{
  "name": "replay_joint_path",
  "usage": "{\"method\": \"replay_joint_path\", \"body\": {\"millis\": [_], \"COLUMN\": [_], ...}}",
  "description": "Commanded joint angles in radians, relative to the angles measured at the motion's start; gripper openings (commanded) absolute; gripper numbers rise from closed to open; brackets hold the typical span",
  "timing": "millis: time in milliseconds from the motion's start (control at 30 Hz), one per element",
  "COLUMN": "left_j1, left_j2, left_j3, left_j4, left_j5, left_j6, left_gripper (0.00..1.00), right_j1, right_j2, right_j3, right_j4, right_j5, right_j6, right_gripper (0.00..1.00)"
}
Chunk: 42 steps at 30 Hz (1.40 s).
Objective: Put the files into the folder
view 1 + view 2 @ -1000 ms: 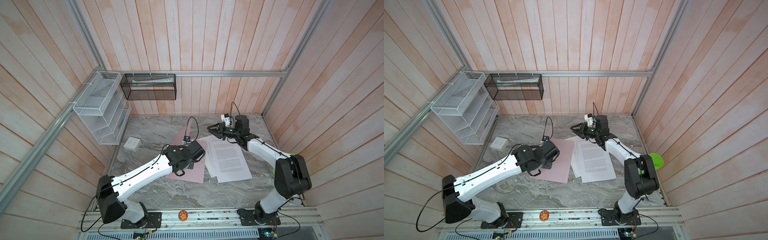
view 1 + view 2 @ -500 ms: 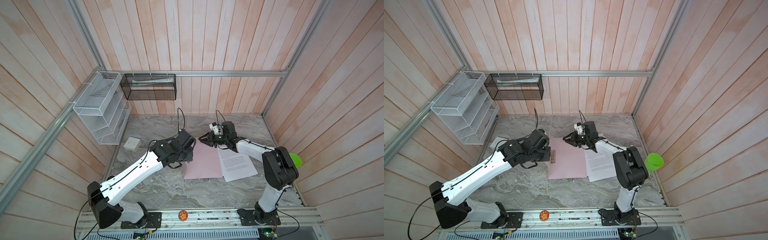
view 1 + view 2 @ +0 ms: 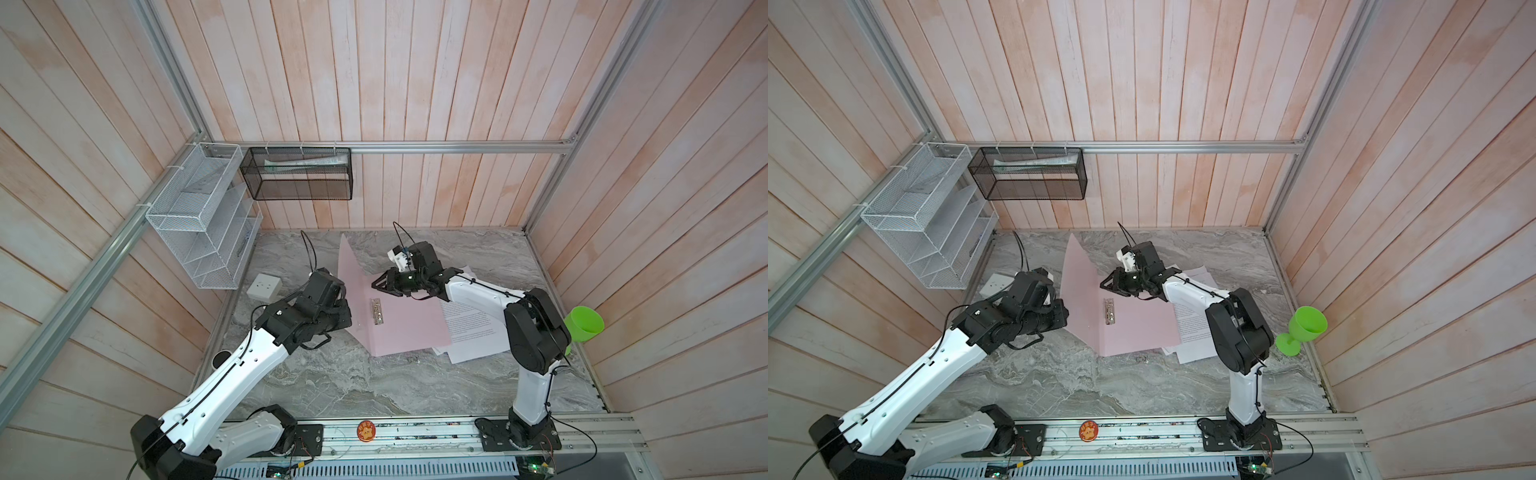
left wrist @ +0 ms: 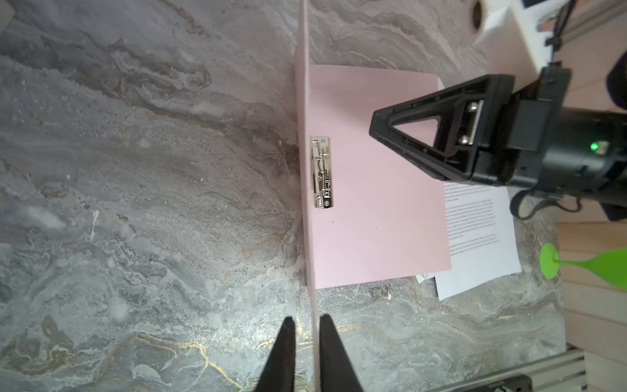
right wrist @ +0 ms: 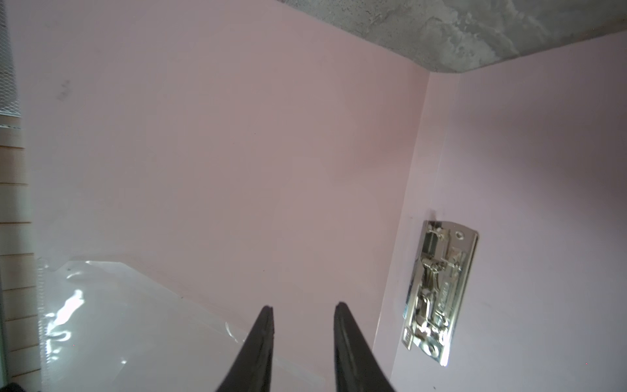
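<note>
The pale pink folder [image 3: 409,330] [image 3: 1138,332] lies open on the marble, its silver clip [image 3: 377,311] [image 4: 322,171] [image 5: 437,292] by the spine. Its front cover [image 3: 348,270] stands upright. My left gripper [image 4: 307,320] [image 3: 345,313] is open, and the cover's thin edge runs between its fingers, close to one of them. My right gripper [image 5: 303,307] [image 3: 375,285] hovers open over the folder's inside, facing the raised cover, with nothing in it. The files [image 3: 473,332] [image 3: 1192,328] [image 4: 475,230] lie partly under the folder's right edge.
A white wire rack [image 3: 199,232] and a black mesh basket [image 3: 297,174] hang on the back left walls. A white socket box [image 3: 264,286] sits left of my left wrist. A green goblet [image 3: 584,326] [image 3: 1302,330] stands at the right wall.
The folder has slid right, partly over the files, and its cover now stands up. My left jaws have parted round the cover's edge. My right gripper has come over the folder's inside.
</note>
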Motion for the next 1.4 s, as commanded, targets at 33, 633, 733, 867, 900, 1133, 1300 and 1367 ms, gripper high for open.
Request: {"method": "replay_joint_path", "body": {"millis": [33,633,733,867,900,1133,1300,1367], "left_j1": [0.041,0.246,0.246,0.245,0.245,0.187,0.183,0.185], "left_j2": [-0.054,-0.330,-0.339,-0.296,-0.279,-0.121,-0.017,-0.008], "left_j3": [-0.089,0.058,0.126,0.082,0.054,-0.183,-0.289,-0.322], "left_j4": [0.035,-0.016,0.087,0.286,0.341,0.691,0.751,0.767], "left_j5": [-0.014,-0.275,-0.151,0.118,0.182,0.371,0.303,0.258], "left_j6": [-0.005,0.058,0.094,0.089,0.073,-0.026,-0.034,-0.036], "left_gripper": [0.41,0.85,0.84,0.83,0.83,0.82,0.82,0.82], "right_j1": [0.047,0.201,0.208,0.219,0.219,0.219,0.200,0.181], "right_j2": [0.054,0.162,0.188,0.234,0.244,0.279,0.259,0.214], "right_j3": [0.117,0.378,0.407,0.440,0.440,0.431,0.374,0.307], "right_j4": [-0.162,-0.366,-0.360,-0.365,-0.358,-0.325,-0.302,-0.271], "right_j5": [0.142,0.235,0.213,0.202,0.188,0.139,0.101,0.090], "right_j6": [-0.096,-0.234,-0.240,-0.253,-0.249,-0.240,-0.222,-0.207], "right_gripper": [0.29,0.29,0.29,0.29,0.29,0.29,0.29,0.29]}}
